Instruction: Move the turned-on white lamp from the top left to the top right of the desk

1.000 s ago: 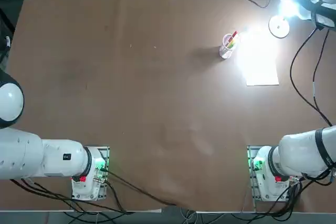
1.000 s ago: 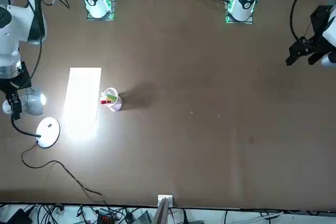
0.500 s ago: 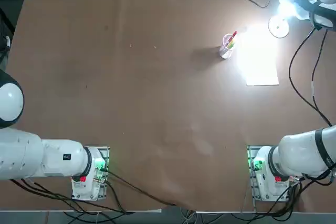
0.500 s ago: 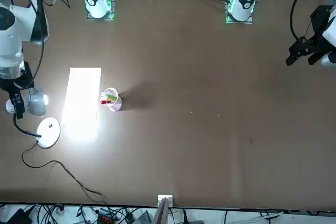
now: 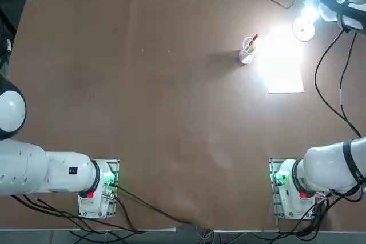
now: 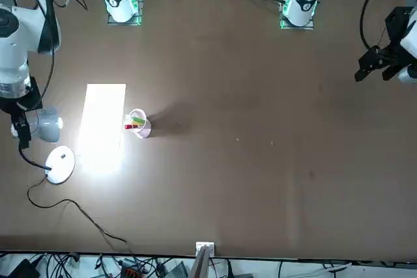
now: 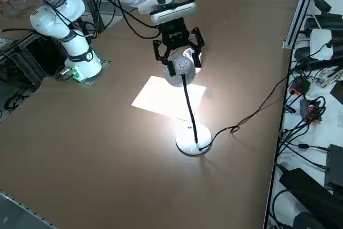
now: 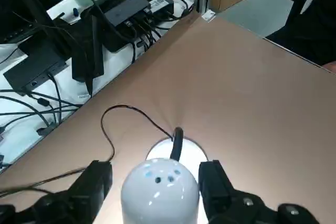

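The right hand [image 8: 157, 187], fingers spread around the small white glowing lamp [image 8: 160, 192] at the brown desk's [image 5: 143, 101] one o'clock corner, should lift straight clear.

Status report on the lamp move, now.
Right gripper open, straddling the lamp head. Lamp lit, base on the desk top right. Pen cup and paper nearby, clear.

The working right arm is seen stretched from its base to the far right corner of the table, wrist bent so the black two-finger end effector [image 7: 177, 53] points down. Its two fingers [image 8: 95, 184] are held spread apart, one on each side of a rounded white lamp head [image 8: 160, 190], with gaps visible on both sides. No contact with the head can be made out.
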### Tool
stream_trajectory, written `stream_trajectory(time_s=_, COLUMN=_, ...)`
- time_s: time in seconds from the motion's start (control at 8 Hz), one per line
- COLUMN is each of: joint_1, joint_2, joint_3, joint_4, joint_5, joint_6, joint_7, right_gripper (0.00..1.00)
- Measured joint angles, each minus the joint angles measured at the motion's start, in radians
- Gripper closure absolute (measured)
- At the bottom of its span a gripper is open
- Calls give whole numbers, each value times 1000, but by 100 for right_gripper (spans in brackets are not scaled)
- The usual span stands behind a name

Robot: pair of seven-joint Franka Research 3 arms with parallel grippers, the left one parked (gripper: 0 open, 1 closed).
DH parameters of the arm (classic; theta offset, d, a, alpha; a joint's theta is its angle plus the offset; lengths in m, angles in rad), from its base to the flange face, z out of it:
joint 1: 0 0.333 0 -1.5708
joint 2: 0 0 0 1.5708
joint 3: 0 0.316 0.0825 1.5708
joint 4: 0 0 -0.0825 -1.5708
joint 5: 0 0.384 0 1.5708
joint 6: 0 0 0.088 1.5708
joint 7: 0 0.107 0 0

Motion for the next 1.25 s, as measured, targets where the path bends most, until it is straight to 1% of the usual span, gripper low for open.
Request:
stream_trajectory(time_s=0.12, joint_1=0, joint_2=-2, joint_3=0, joint_4=14, joint_5=-3, joint_6=-13, joint_7=-4, right_gripper=0)
stream_trajectory(time_s=0.25, joint_1=-1, joint_2=-4, joint_3=-2, joint_4=51, joint_5=-10, joint_6=-67, joint_7=-40, right_gripper=0)
stream_trajectory(time_s=0.38, joint_1=-3, joint_2=-6, joint_3=-8, joint_4=122, joint_5=-11, joint_6=-169, joint_7=-123, right_gripper=0)
stream_trajectory(time_s=0.5, joint_1=-6, joint_2=-9, joint_3=-13, joint_4=219, joint_5=0, joint_6=-303, joint_7=-241, right_gripper=0)
stream_trajectory(time_s=0.62, joint_1=-5, joint_2=-13, joint_3=-12, joint_4=319, joint_5=64, joint_6=-440, joint_7=-377, right_gripper=0)
stream_trajectory(time_s=0.75, joint_1=-4, joint_2=-14, joint_3=-10, joint_4=383, joint_5=162, joint_6=-561, joint_7=-502, right_gripper=0)
stream_trajectory(time_s=0.88, joint_1=-4, joint_2=-13, joint_3=-9, joint_4=406, joint_5=257, joint_6=-686, joint_7=-607, right_gripper=0)
stream_trajectory(time_s=1.0, joint_1=-5, joint_2=-8, joint_3=-11, joint_4=409, joint_5=361, joint_6=-798, joint_7=-685, right_gripper=0)
stream_trajectory(time_s=1.25, joint_1=-3, joint_2=-3, joint_3=-9, joint_4=419, joint_5=546, joint_6=-1003, joint_7=-752, right_gripper=0)
